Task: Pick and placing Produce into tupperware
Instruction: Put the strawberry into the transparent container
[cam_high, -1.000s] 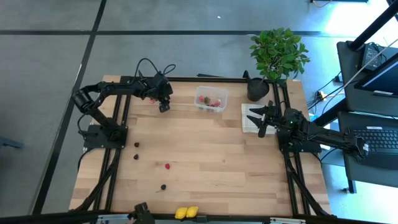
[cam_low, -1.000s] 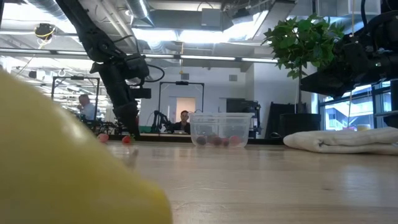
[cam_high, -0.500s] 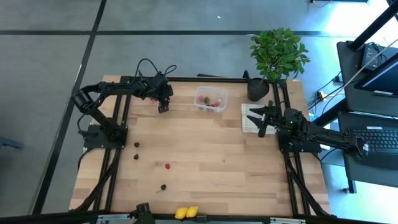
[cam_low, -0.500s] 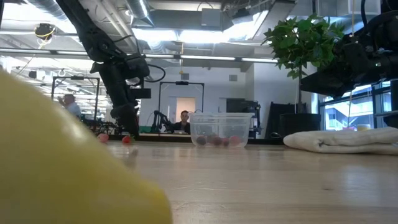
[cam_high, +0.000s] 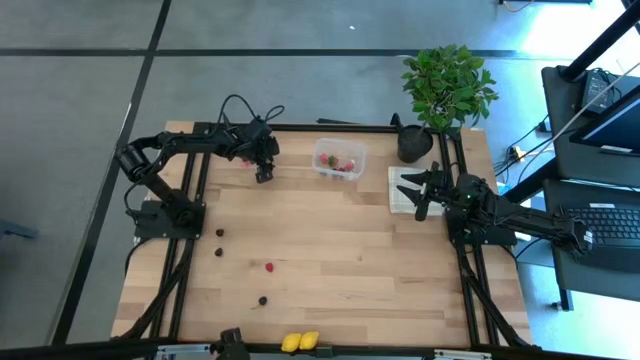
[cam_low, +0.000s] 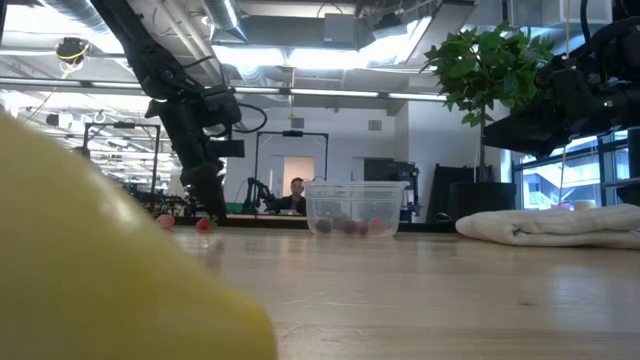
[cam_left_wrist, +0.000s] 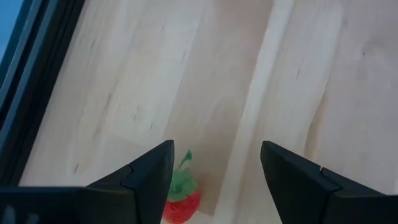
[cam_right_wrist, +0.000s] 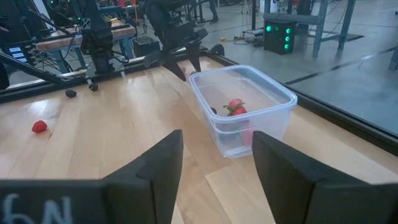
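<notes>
My left gripper (cam_high: 263, 173) is open and points down at the far left of the table. A red strawberry with a green top (cam_left_wrist: 181, 202) lies on the wood below it, close to one finger and between the two. Two red berries (cam_low: 204, 225) show by it in the low view. The clear tupperware (cam_high: 339, 160) stands at the far middle with red berries inside (cam_right_wrist: 235, 108). My right gripper (cam_high: 420, 195) waits open above the folded cloth (cam_high: 403, 190). Dark round pieces (cam_high: 219, 232), a red one (cam_high: 269, 267) and yellow pieces (cam_high: 300, 341) lie on the table.
A potted plant (cam_high: 447, 85) stands at the far right corner behind the cloth. Black frame rails (cam_high: 190, 190) run along both sides of the table. A yellow piece (cam_low: 100, 280) fills the low view's near left. Bare wood lies between the tupperware and the loose pieces.
</notes>
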